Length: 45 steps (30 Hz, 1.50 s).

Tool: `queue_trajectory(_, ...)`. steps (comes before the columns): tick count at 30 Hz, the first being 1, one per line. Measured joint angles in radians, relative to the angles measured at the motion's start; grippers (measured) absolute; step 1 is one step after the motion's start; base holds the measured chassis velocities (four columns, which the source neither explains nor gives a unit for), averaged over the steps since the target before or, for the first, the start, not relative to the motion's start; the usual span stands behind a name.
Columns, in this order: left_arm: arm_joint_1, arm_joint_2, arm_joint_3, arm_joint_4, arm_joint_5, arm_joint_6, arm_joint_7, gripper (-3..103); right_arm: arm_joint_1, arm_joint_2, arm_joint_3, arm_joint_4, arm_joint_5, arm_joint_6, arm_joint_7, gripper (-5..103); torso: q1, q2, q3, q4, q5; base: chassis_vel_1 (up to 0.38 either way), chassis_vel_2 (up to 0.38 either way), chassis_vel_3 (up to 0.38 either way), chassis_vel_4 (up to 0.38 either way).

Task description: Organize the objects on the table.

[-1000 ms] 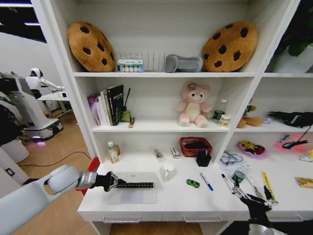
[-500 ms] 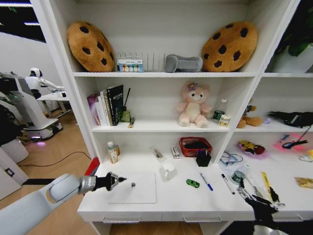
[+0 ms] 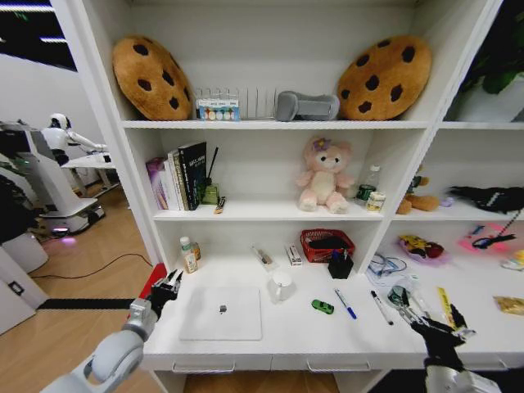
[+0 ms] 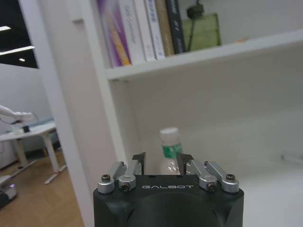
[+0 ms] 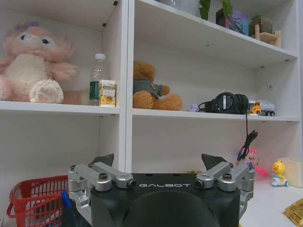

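The silver laptop lies closed at the front left of the white table. My left gripper hovers just off the laptop's left edge, open by a narrow gap and empty; the left wrist view has it facing a small bottle. To the right lie a green toy car, a blue pen, a black pen, a yellow strip and a yellow packet. My right gripper hangs wide open over the front right, near the strip, holding nothing.
A white mug, a red basket and a black pen holder stand behind the clutter. A small bottle stands at the back left. Shelves with books and plush toys rise above the table.
The laptop lid went from open to shut. My left gripper then drew back left off the laptop. My right gripper shifted slightly toward the front right.
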Motion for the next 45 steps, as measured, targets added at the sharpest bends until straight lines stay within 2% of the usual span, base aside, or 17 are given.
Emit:
queue_trajectory(1, 0.013, -0.016, -0.031, -0.017, 0.002, 0.003, -0.012, 41, -0.003, -0.001, -0.002, 0.003, -0.004, -0.009, 0.003, 100, 0.0, 0.0, 0.0, -0.0001, 0.0, 0.0, 0.0, 0.0, 0.0)
queue_trajectory(2, 0.048, -0.048, -0.107, -0.062, 0.002, 0.025, -0.034, 45, -0.01, -0.004, -0.007, 0.008, -0.009, -0.028, 0.005, 100, 0.0, 0.0, 0.0, -0.0002, 0.0002, 0.0, 0.0, 0.0, 0.0)
queue_trajectory(3, 0.048, -0.048, -0.107, -0.062, 0.002, 0.025, -0.034, 45, -0.01, -0.004, -0.007, 0.008, -0.009, -0.028, 0.005, 100, 0.0, 0.0, 0.0, -0.0002, 0.0002, 0.0, 0.0, 0.0, 0.0)
queue_trajectory(5, 0.123, -0.095, -0.233, -0.147, -0.014, 0.082, -0.049, 57, -0.015, -0.015, -0.022, 0.012, -0.025, -0.063, 0.015, 100, 0.0, 0.0, 0.0, -0.0001, 0.0004, 0.0, 0.0, 0.0, 0.0)
queue_trajectory(7, 0.143, -0.106, -0.262, -0.168, -0.019, 0.095, -0.049, 57, -0.013, -0.018, -0.027, 0.012, -0.03, -0.072, 0.02, 100, 0.0, 0.0, 0.0, 0.0001, 0.0003, 0.0, 0.0, 0.0, 0.0)
queue_trajectory(8, 0.191, -0.126, -0.318, -0.221, -0.031, 0.12, -0.043, 68, -0.007, -0.025, -0.036, 0.014, -0.036, -0.094, 0.029, 100, 0.0, 0.0, 0.0, 0.0, 0.0003, 0.0, 0.0, 0.0, 0.0)
queue_trajectory(9, 0.228, -0.141, -0.355, -0.259, -0.047, 0.136, -0.026, 68, -0.004, -0.029, -0.043, 0.019, -0.037, -0.112, 0.034, 100, 0.0, 0.0, 0.0, 0.0001, 0.0003, 0.0, 0.0, 0.0, 0.0)
queue_trajectory(10, 0.262, -0.152, -0.384, -0.293, -0.066, 0.151, -0.003, 73, -0.001, -0.032, -0.048, 0.025, -0.036, -0.126, 0.037, 100, 0.0, 0.0, 0.0, 0.0001, 0.0004, 0.0, 0.0, 0.0, 0.0)
queue_trajectory(11, 0.262, -0.152, -0.384, -0.293, -0.066, 0.151, -0.003, 73, -0.001, -0.032, -0.048, 0.025, -0.036, -0.126, 0.037, 100, 0.0, 0.0, 0.0, 0.0001, 0.0004, 0.0, 0.0, 0.0, 0.0)
queue_trajectory(13, 0.323, -0.167, -0.428, -0.355, -0.101, 0.178, 0.044, 84, -0.004, -0.035, -0.058, 0.038, -0.035, -0.145, 0.035, 100, 0.0, 0.0, 0.0, 0.0002, 0.0003, 0.0, 0.0, 0.0, 0.0)
queue_trajectory(14, 0.323, -0.167, -0.428, -0.355, -0.101, 0.178, 0.044, 84, -0.004, -0.035, -0.058, 0.038, -0.035, -0.145, 0.035, 100, 0.0, 0.0, 0.0, 0.0002, 0.0003, 0.0, 0.0, 0.0, 0.0)
queue_trajectory(17, 0.36, -0.183, -0.454, -0.425, -0.123, 0.21, 0.057, 98, -0.021, -0.034, -0.065, 0.053, -0.039, -0.151, 0.017, 100, 0.0, 0.0, 0.0, 0.0, 0.0001, 0.0, 0.0, 0.0, 0.0)
queue_trajectory(21, 0.349, -0.188, -0.476, -0.456, -0.171, 0.249, 0.045, 100, -0.04, -0.026, -0.067, 0.061, -0.053, -0.141, 0.005, 100, 0.0, 0.0, 0.0, 0.0, 0.0001, 0.0, 0.0, 0.0, 0.0)
queue_trajectory(26, 0.317, -0.206, -0.509, -0.452, -0.185, 0.289, 0.038, 100, -0.072, -0.013, -0.081, 0.069, -0.082, -0.111, -0.021, 100, 0.0, 0.0, 0.0, -0.0001, -0.0001, 0.0, 0.0, 0.0, 0.0)
queue_trajectory(37, 0.317, -0.218, -0.518, -0.456, -0.187, 0.304, 0.039, 100, -0.076, -0.014, -0.105, 0.077, -0.098, -0.099, -0.025, 100, 0.0, 0.0, 0.0, 0.0, 0.0, 0.0, 0.0, 0.0, 0.0)
queue_trajectory(41, 0.316, -0.218, -0.516, -0.455, -0.185, 0.304, 0.039, 100, -0.077, -0.012, -0.159, 0.06, -0.119, -0.065, -0.035, 100, 0.0, 0.0, 0.0, 0.0, 0.0, 0.0, 0.0, 0.0, 0.0)
queue_trajectory(45, 0.315, -0.217, -0.515, -0.453, -0.185, 0.304, 0.039, 100, -0.115, -0.012, -0.218, 0.004, -0.168, -0.021, -0.093, 100, 0.0, 0.0, 0.0, 0.0, 0.0001, 0.0, 0.0, 0.0, 0.0)
